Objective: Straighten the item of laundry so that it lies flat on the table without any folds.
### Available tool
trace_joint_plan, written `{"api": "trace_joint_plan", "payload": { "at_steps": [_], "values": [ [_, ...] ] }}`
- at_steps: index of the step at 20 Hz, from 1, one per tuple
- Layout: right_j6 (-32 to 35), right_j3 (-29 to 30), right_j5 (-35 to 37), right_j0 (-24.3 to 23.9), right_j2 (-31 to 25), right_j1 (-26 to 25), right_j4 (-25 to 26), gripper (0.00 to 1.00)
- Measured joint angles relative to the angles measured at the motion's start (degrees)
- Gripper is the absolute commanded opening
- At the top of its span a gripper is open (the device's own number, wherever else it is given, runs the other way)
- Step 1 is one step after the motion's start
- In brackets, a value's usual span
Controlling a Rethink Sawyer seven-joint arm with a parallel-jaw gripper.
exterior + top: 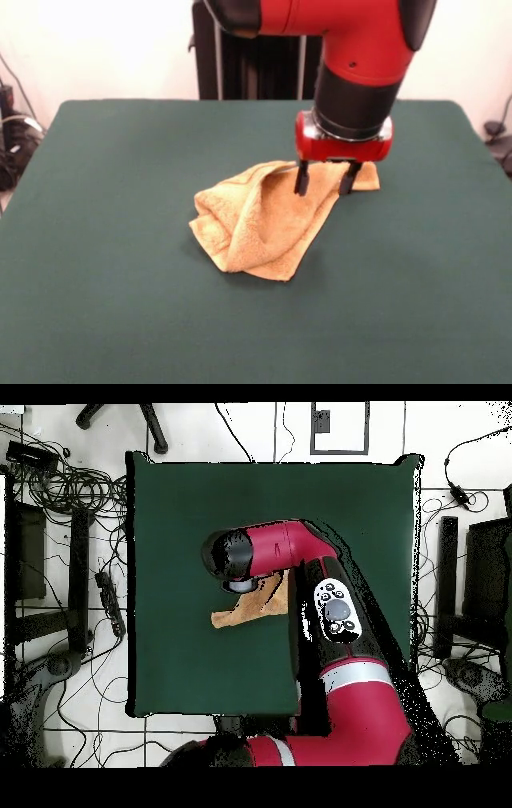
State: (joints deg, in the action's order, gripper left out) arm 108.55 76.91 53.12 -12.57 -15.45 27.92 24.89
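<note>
The golden-orange towel lies crumpled on the dark green table, right of centre, with its left side folded over and a ridge running along the fold. One corner stretches out toward the far right. My gripper hangs straight down over that far right part, fingers apart, one on each side of a strip of towel. I cannot tell whether the tips touch the cloth. In the overhead view the arm's wrist hides the gripper, and only part of the towel shows on the table.
The black pedestal stands behind the table's far edge. In the overhead view my red arm reaches across the table from the bottom. Cables and equipment lie on the floor around the table.
</note>
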Motion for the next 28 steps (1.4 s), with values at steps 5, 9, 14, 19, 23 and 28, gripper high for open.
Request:
{"api": "trace_joint_plan", "payload": {
  "at_steps": [5, 9, 14, 19, 23, 28],
  "values": [
    [-0.02, -0.02, 0.00, -1.30, -0.83, -0.12, 2.35, 1.00],
    [-0.12, -0.01, 0.00, -2.77, -2.05, -0.03, 4.46, 1.00],
    [-1.45, -0.01, 0.00, -4.33, -3.00, 0.28, 5.72, 1.00],
    [-4.22, 0.10, 0.01, -5.93, -3.84, 1.50, 6.97, 1.00],
    [-5.75, 0.17, 0.01, -6.56, -3.92, 3.17, 7.15, 1.00],
    [-6.98, 0.20, 0.01, -7.01, -3.92, 5.37, 7.23, 1.00]
  ]
}}
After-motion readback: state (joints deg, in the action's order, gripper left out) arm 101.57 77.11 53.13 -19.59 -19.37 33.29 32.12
